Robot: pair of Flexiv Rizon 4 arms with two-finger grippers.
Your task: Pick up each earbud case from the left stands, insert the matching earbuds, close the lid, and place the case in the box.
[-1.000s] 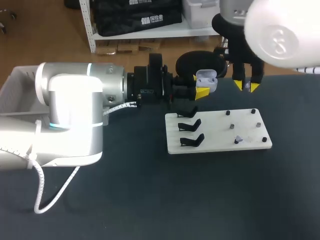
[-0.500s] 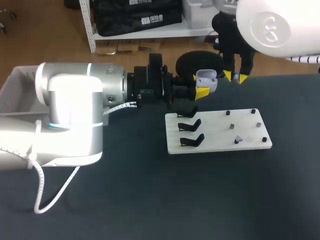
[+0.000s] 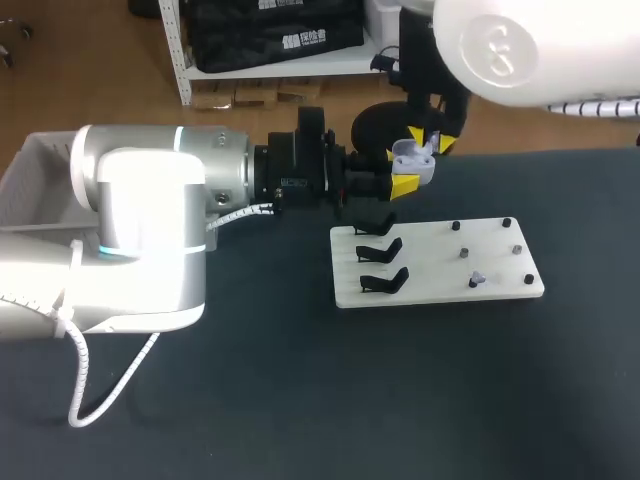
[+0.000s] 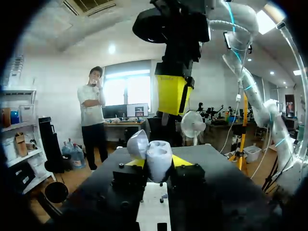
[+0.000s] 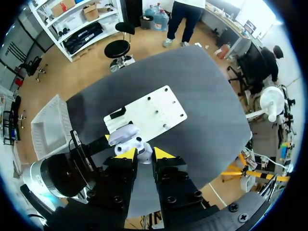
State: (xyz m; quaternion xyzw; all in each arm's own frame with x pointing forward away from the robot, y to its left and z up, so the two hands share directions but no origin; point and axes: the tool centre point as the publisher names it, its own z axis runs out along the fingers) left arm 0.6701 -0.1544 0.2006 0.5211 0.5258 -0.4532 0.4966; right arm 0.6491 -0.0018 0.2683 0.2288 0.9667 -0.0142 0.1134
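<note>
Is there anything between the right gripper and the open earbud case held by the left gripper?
Nothing visible stands between them. The right gripper hangs just above the earbud case, which the left gripper holds with its lid open.

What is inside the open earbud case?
Two round hollows show in the earbud case, its lid tipped back. Whether earbuds fill them cannot be told; the right gripper partly covers it from above.
</note>
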